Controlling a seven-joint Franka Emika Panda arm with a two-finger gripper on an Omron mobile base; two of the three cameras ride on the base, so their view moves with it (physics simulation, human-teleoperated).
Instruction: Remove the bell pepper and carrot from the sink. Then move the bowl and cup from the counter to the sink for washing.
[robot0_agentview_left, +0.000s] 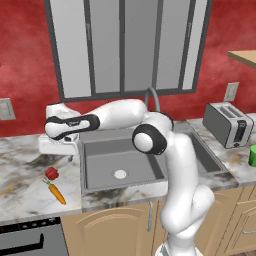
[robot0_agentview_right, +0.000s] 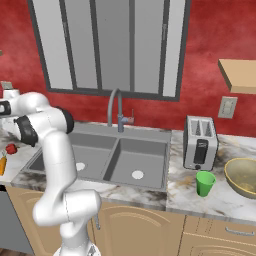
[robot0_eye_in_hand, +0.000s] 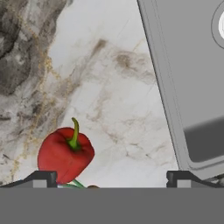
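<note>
Red glossy bell pepper (robot0_agentview_left: 51, 173): on marble worktop (robot0_agentview_left: 20, 190), left of grey metal sink (robot0_agentview_left: 120, 165)
Orange tapered carrot (robot0_agentview_left: 56, 193): just beside pepper
Claw (robot0_eye_in_hand: 112, 177): fingers apart, empty, above pepper
Green cup (robot0_agentview_right: 204, 183), olive bowl (robot0_agentview_right: 243, 176): right of sink

- The small red bell pepper (robot0_agentview_left: 51, 173) lies on the veined marble counter (robot0_agentview_left: 20, 170), at 9 o'clock of the grey metal double-basin sink (robot0_agentview_left: 107, 157).
- The slim orange carrot (robot0_agentview_left: 57, 193) lies just beside the pepper, at its 5 o'clock.
- The silver toaster (robot0_agentview_right: 200, 142) stands at 3 o'clock of the sink.
- The small green cup (robot0_agentview_right: 204, 183) stands in front of the toaster.
- The wide olive-yellow bowl (robot0_agentview_right: 243, 177) sits near the cup, at its 3 o'clock.
</note>
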